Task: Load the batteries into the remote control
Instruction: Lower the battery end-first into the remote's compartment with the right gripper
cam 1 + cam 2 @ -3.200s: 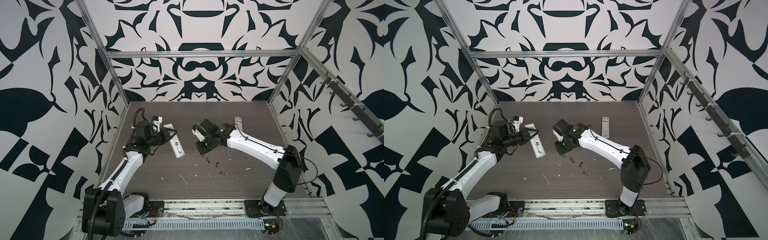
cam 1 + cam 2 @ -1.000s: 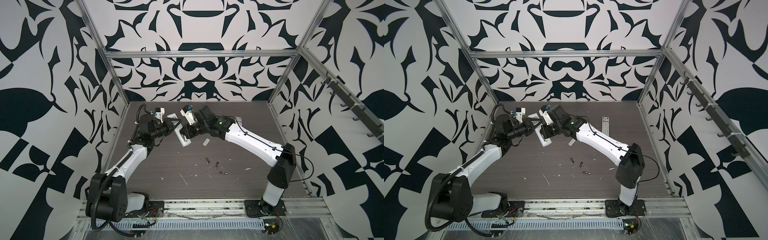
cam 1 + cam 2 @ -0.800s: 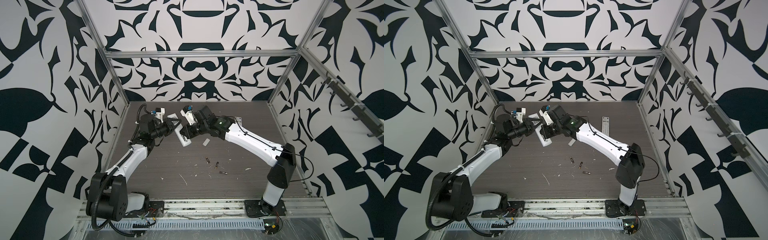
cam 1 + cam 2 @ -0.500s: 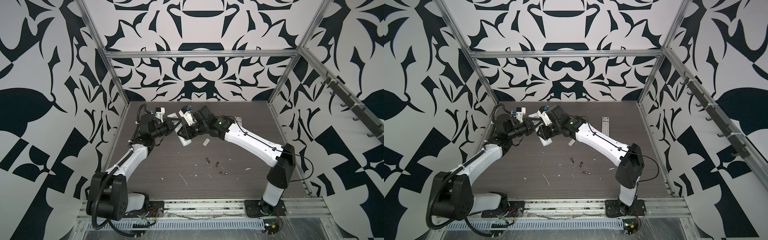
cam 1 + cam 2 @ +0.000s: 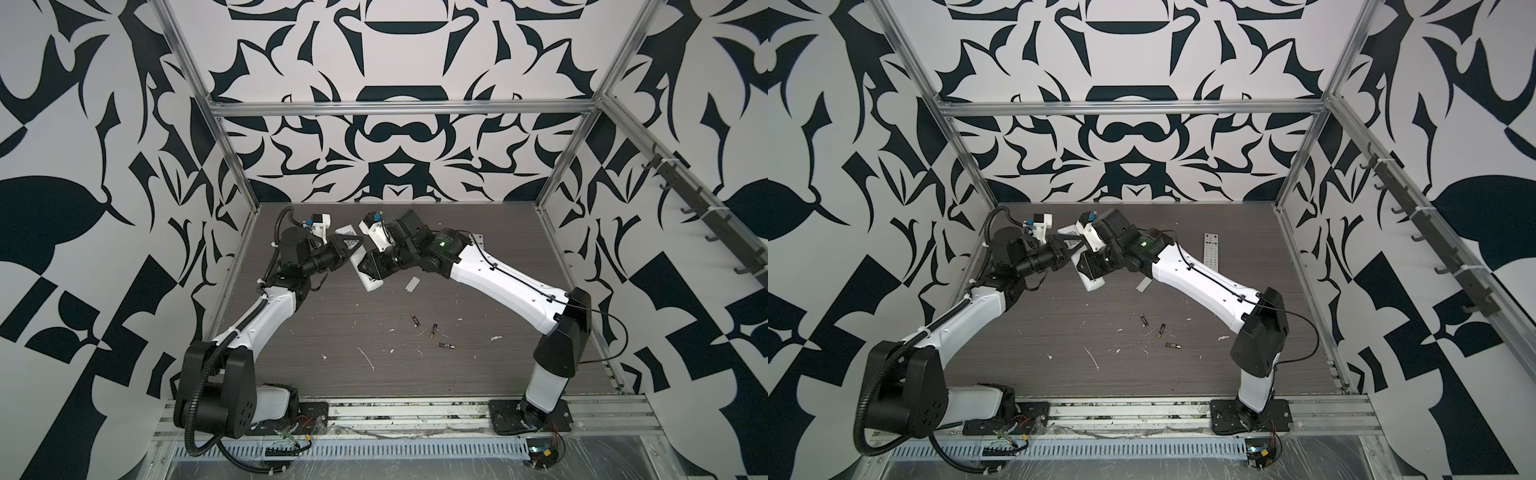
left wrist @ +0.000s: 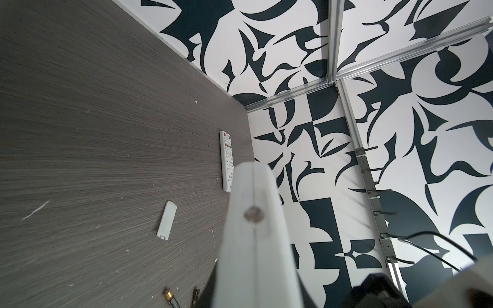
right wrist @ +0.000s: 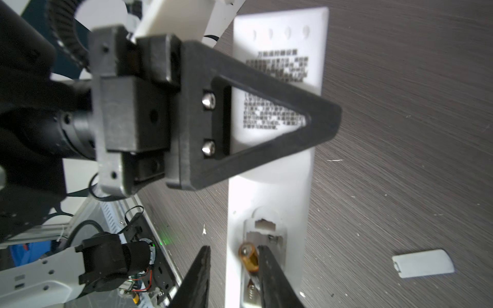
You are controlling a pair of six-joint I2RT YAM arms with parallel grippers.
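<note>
One battery (image 7: 248, 260) lies in the remote (image 7: 269, 186) bay.
I find left hand (image 5: 352, 246) clamped on remote; right hand (image 7: 234, 250) part-open at lower centre, battery loose between its fingers.

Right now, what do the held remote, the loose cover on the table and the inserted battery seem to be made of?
The remote: likely moulded white plastic, matte, text printed on its back. The cover: seemingly the same matte white plastic, thin and flat. The battery: probably metal-cased, its gold end glossy with a highlight.

White arm shells (image 5: 498, 278), black joints (image 5: 561, 345) and cables (image 5: 195, 399); left pincer (image 7: 324, 117) black, triangular, two silver screws (image 7: 208, 100).
</note>
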